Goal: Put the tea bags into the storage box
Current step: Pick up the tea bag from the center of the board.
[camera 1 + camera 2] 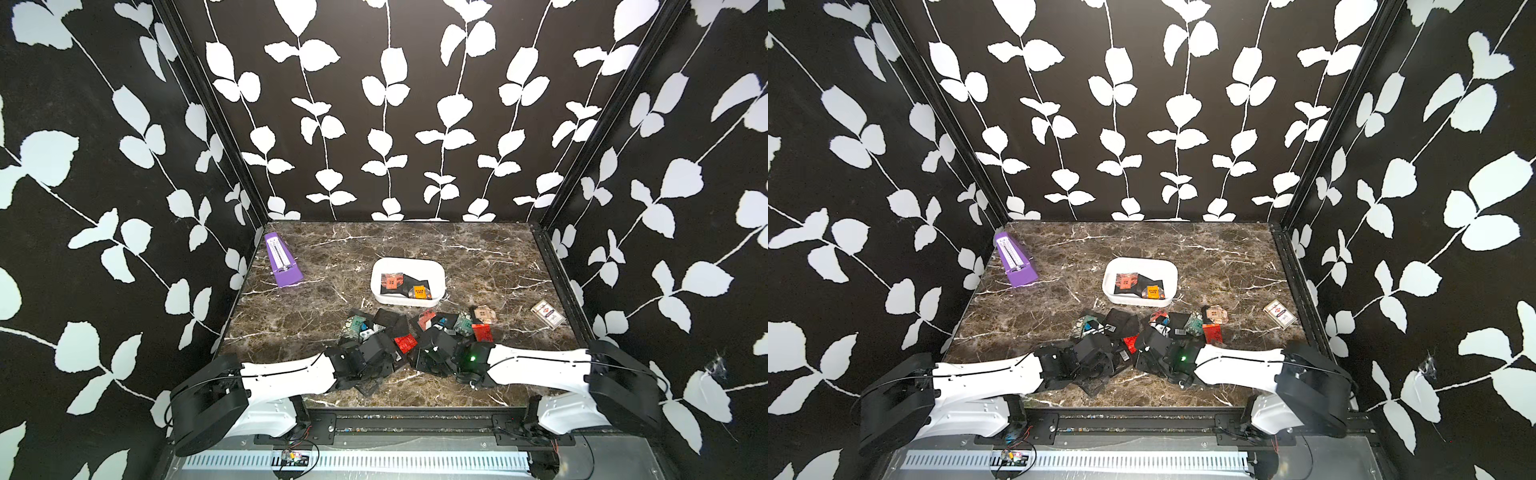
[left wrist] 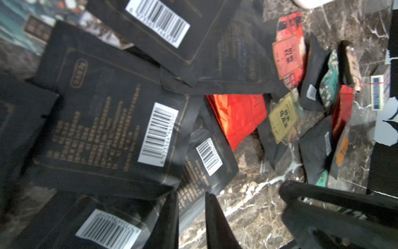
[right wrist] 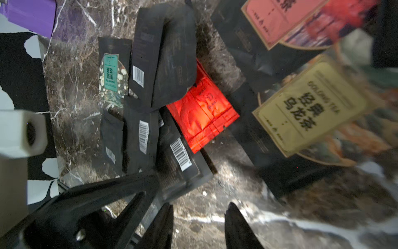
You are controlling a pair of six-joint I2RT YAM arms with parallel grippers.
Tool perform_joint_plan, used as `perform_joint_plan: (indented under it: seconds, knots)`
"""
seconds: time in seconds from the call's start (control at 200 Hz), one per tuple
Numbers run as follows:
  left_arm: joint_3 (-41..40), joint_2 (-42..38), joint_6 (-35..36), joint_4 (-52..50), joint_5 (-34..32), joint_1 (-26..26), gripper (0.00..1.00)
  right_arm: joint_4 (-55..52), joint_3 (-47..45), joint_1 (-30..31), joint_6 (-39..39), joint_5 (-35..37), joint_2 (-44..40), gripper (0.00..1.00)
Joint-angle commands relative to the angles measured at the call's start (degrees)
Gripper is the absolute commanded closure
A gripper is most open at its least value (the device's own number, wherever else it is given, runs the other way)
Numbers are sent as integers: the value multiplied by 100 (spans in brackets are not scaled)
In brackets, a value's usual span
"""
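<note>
Picking from the tea bags (image 1: 388, 322) on the table (image 1: 478, 257), near the white box (image 1: 407, 261).
The left gripper (image 2: 190, 196) is narrow around one black bag (image 2: 193, 179); whether it really holds it cannot be told. The right gripper (image 3: 200, 204) is open and empty. It is best to pinch just one bag, then lift slowly.

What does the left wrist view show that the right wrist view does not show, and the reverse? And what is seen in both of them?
Only the left wrist view: an edge of the white storage box and the white printed card pack.
Only the right wrist view: a corner of the purple metronome.
Both: the bright red sachet, the yellow-labelled sachet and black sachets with barcode labels, all lying on the marble table.
</note>
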Motion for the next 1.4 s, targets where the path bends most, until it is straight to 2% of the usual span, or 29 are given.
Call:
perform_joint_plan:
  seconds: [0.0, 0.59, 1.095, 1.395]
  knots:
    - [-110, 13, -96, -35, -57, -16, 80, 521, -118, 42, 179, 96, 160, 59]
    - [-303, 223, -246, 155, 80, -14, 81, 490, -240, 53, 304, 146, 556, 59]
    - [-374, 130, -278, -178, 92, -19, 83, 626, -36, 68, 230, 99, 995, 57]
    - [-385, 145, -278, -205, 120, -32, 83, 755, 23, 77, 221, 45, 1254, 60]
